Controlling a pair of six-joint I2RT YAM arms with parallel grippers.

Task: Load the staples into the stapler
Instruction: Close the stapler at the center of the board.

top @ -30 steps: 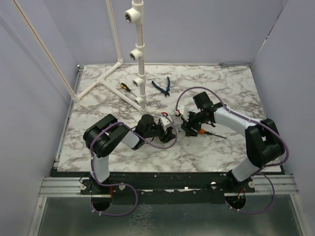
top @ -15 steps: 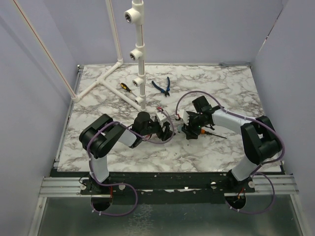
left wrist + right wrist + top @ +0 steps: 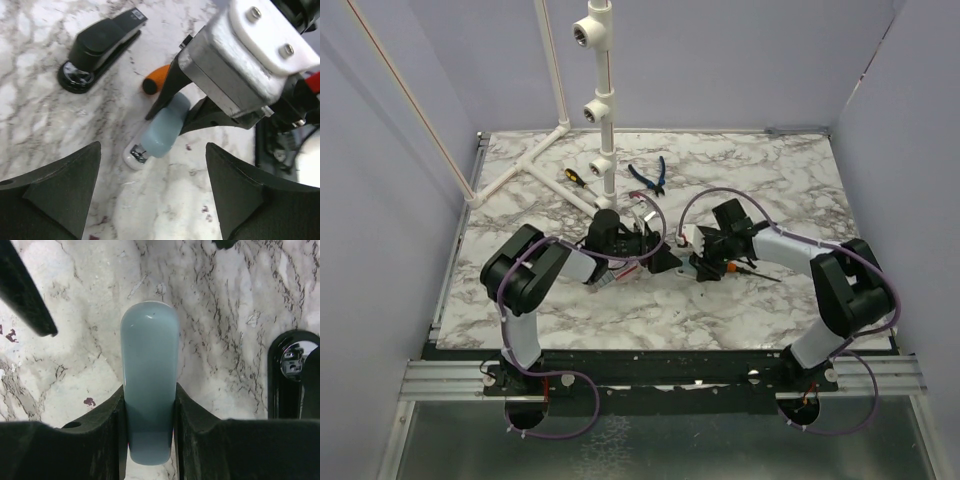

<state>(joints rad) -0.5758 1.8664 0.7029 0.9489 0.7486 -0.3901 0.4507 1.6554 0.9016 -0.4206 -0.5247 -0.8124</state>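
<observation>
- While the left hand [image 3: 152, 148] stands with its fingers wide apart and holds nothing, the right hand [image 3: 149, 390] is clamped on a teal bar [image 3: 149, 365].
- The bar's rounded free end points into the left hand's gap, over the marble worktop [image 3: 30, 100]. A small white piece [image 3: 134, 155] with a dark mark shows at that end.
- The stapler [image 3: 100, 47] lies on the worktop, untouched, near the right hand and farther from the left.
- In the right wrist view, the stapler's black end shows just right of the fingers.
- An orange handle [image 3: 154, 84] lies between the stapler and the right hand, near both.
- Farther back in the top view, blue pliers [image 3: 648, 177] and a yellow screwdriver [image 3: 575, 177] lie beside a white pipe frame [image 3: 605, 150].
</observation>
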